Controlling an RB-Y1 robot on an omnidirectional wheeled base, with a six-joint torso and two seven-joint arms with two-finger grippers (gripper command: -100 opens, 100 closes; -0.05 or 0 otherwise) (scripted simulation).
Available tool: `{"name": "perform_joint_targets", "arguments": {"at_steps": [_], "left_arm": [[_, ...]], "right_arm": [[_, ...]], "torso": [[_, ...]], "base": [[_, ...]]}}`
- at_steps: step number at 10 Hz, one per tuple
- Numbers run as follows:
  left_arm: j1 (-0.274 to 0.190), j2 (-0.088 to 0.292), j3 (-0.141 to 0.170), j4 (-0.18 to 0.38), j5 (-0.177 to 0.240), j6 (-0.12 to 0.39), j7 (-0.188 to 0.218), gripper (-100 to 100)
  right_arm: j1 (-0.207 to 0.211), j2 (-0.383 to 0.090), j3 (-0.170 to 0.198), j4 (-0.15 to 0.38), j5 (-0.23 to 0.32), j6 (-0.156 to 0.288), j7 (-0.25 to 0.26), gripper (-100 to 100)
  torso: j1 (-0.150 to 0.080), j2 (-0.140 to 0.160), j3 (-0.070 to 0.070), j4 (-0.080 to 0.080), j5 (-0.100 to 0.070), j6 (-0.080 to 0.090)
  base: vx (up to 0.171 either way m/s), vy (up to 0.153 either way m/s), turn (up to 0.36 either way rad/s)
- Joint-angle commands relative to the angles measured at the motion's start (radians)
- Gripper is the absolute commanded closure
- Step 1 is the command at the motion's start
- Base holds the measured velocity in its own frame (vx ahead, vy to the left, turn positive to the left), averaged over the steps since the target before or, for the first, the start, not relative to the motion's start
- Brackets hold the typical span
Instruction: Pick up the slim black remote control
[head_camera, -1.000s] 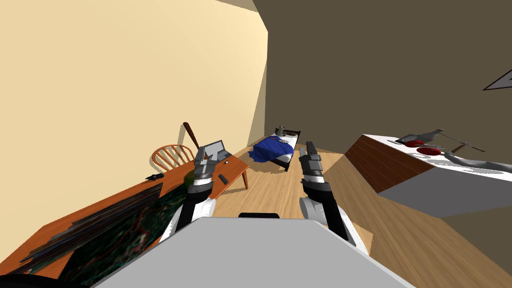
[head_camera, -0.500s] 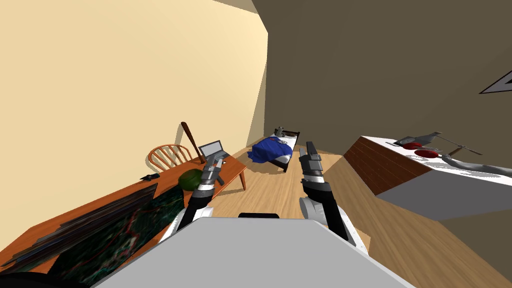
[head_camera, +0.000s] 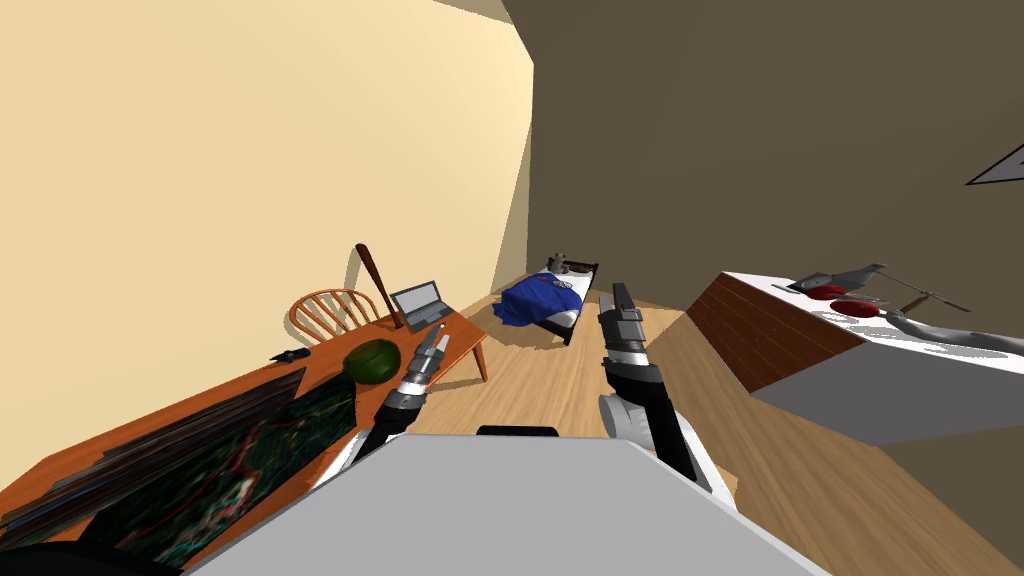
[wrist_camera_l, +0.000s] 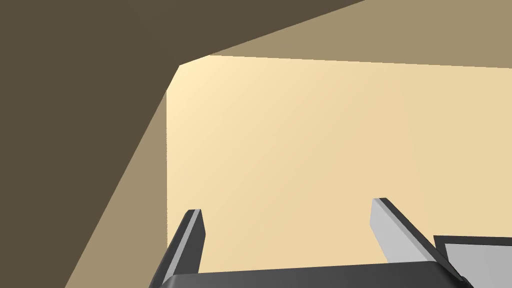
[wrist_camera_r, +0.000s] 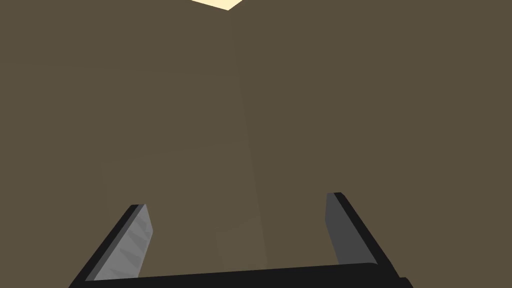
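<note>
Black slim remote control: cannot tell where it is lying.
Left end effector: hovering open above orange tabletop's far end.
Right end effector: hanging open over wooden floor.

The left forearm and right forearm are black tubes with white cuffs and grey, dark-banded wrists. The left gripper has two thin, light grey blades on a dark box (the right gripper matches, one pad perhaps ribbed).

Right gripper, fingers apart.
</note>
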Motion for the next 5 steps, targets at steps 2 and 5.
{"name": "perform_joint_targets", "arguments": {"at_steps": [2,5], "left_arm": [[0.034,0.063,-0.026,0.075,-0.003,-0.011,0.002,-100],[0.080,0.147,-0.057,0.151,-0.004,-0.020,0.010,-100]], "right_arm": [[0.000,0.000,0.000,0.000,0.000,0.000,0.000,0],[0.000,0.000,0.000,0.000,0.000,0.000,0.000,0]], "torso": [[0.002,0.000,0.000,0.000,0.000,0.000],[-0.001,-0.001,0.000,0.000,0.000,0.000]], "base": [[0.030,-0.087,0.006],[0.036,-0.137,0.012]]}}
